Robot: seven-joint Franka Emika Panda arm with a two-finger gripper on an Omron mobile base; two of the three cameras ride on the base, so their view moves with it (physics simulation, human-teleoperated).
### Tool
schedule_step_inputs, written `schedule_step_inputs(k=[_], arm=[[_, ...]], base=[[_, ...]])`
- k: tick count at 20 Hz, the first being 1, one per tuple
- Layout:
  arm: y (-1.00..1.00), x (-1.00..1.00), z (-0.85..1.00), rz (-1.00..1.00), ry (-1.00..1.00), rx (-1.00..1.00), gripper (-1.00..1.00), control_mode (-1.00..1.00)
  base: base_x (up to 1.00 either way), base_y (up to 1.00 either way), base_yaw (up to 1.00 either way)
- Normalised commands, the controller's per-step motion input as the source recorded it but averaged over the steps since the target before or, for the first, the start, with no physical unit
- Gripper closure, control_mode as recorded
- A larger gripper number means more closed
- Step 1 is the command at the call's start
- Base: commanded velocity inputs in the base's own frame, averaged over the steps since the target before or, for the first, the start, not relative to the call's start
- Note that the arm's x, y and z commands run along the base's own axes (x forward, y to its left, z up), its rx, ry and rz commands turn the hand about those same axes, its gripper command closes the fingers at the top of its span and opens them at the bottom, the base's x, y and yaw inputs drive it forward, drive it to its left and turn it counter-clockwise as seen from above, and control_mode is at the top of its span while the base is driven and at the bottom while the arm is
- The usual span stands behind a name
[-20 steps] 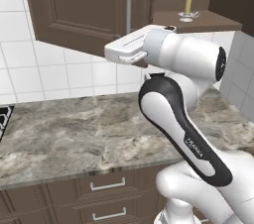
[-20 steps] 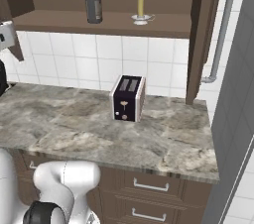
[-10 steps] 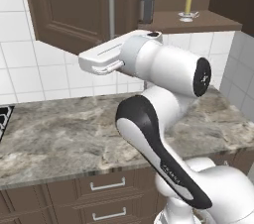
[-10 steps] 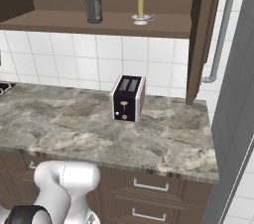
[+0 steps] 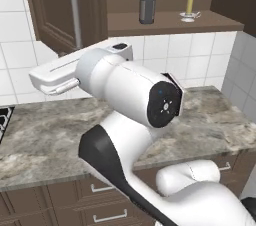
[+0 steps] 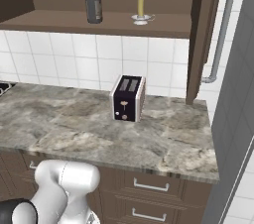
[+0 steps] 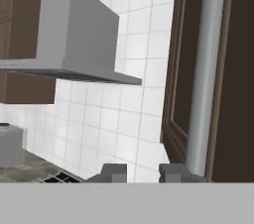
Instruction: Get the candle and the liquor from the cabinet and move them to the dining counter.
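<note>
Hand view: gripper (image 7: pixel 140 172) fingertips open and holding nothing, cabinet door handle (image 7: pixel 204 69) just above-right of them; liquor (image 6: pixel 93 0) and candle (image 6: pixel 141 5) both unfetched on shelf.

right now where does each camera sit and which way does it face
Left base view: behind the arm's left, facing the open cabinet; the white arm fills the middle.
Right base view: behind its right, facing the toaster on the worktop; the arm's base shows lower left.
Hand view: on the hand, facing the cabinet door's handle and a range hood; the tool tips show at the bottom.
Both base views share the liquor and the candle.
</note>
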Motion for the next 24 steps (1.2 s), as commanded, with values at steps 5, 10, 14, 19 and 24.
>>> schedule_step_inputs(k=[5,10,14,19,24], arm=[[0.24,0.00,-0.01,0.03,0.00,0.00,-1.00,-1.00],[-0.05,-0.27,0.00,0.05,0.00,0.00,-1.00,-1.00],[-0.72,-0.86,0.00,0.01,0.00,0.01,-1.00,-1.00],[-1.00,-0.40,0.00,0.00,0.02,0.08,-1.00,-1.00],[-1.00,0.02,0.00,0.15,0.01,0.12,-1.00,-1.00]], base=[[0.00,0.00,0.00],[0.00,0.00,0.00],[0.00,0.00,0.00],[0.00,0.00,0.00],[0.00,0.00,0.00]])
